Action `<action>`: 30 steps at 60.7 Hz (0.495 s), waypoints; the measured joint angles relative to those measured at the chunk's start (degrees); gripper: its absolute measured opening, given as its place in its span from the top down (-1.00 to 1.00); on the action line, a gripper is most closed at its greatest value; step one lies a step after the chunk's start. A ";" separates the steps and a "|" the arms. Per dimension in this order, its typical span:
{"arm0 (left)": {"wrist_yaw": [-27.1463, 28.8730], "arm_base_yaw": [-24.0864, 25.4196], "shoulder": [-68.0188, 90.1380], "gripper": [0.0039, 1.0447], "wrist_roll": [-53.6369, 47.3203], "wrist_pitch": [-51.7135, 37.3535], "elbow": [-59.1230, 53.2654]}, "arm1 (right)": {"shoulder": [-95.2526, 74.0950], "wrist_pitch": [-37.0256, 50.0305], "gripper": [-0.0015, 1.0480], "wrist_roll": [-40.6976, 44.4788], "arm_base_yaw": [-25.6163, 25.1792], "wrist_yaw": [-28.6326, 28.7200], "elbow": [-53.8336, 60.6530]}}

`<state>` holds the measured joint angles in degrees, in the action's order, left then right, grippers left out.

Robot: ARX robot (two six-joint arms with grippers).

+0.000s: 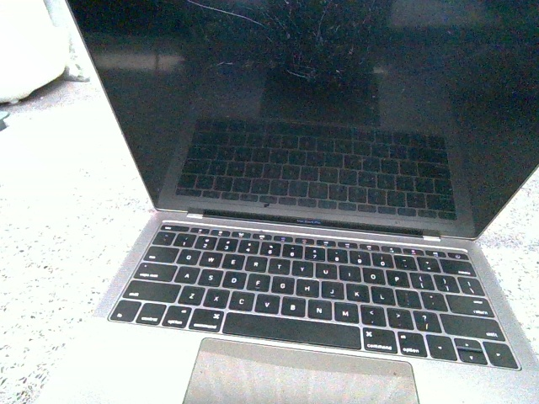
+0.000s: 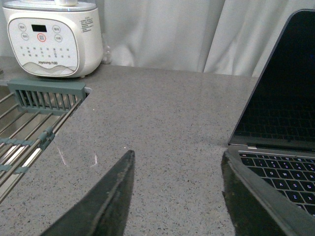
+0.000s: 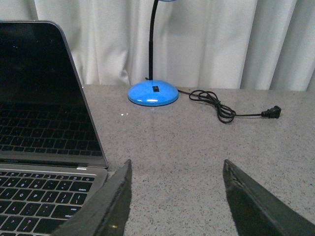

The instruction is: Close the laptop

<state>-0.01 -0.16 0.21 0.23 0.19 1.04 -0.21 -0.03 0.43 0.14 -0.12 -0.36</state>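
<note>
Grey-silver laptop (image 1: 320, 286) sits open on the speckled stone countertop (image 2: 162, 113), its dark screen upright. The left gripper (image 2: 177, 157) hovers at its left edge, fingers spread and empty. The right gripper (image 3: 177, 164), likewise spread, is at its right edge. A blue lamp base (image 3: 153, 93) stands far right.

We appear to be at a home kitchen counter: a speckled grey stone countertop (image 2: 172, 123) carries a white Joyoung appliance (image 2: 51, 39) with a button panel, and just beside it sits a metal-barred rack (image 2: 29, 123) with grey-green plastic ends. White curtains (image 3: 216, 39) hang along the back. A blue gooseneck desk lamp (image 3: 153, 93), its cord (image 3: 221, 110) lying loose, and an open laptop (image 1: 320, 278) share the counter, which we read as domestic.
</note>
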 joint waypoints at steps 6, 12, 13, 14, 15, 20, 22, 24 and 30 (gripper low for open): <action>0.00 0.00 0.00 0.33 -0.02 0.00 0.00 | 0.00 0.00 0.34 0.00 0.00 0.00 0.00; 0.00 0.00 0.00 0.67 0.00 0.00 0.00 | 0.00 0.00 0.64 0.00 0.00 0.00 0.00; 0.00 0.00 0.00 0.74 -0.02 0.00 0.00 | 0.00 0.00 0.75 0.00 0.00 0.00 0.00; 0.00 0.00 0.00 0.81 0.00 0.00 0.00 | 0.00 0.00 0.81 0.00 0.00 0.00 0.00; 0.00 0.00 0.00 0.88 -0.02 0.00 0.00 | 0.00 0.00 0.85 0.00 0.00 0.00 0.00; 0.04 0.17 1.16 0.93 2.73 3.13 0.98 | -2.10 -1.90 0.97 -2.25 3.06 -10.12 -0.61; 0.00 0.48 4.72 0.93 8.20 9.86 3.15 | -4.76 -1.75 0.98 -4.96 7.93 -23.50 -1.07; 0.28 0.70 5.75 0.93 11.02 11.67 3.30 | -5.55 -0.85 0.98 -5.42 10.34 -29.79 -1.09; -0.04 1.29 6.56 0.93 16.11 12.70 3.37 | -7.04 2.49 0.98 -5.18 15.41 -41.24 -1.05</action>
<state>-0.05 1.13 6.76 16.34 12.88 4.40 -7.25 2.46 -4.75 15.55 -41.36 -1.41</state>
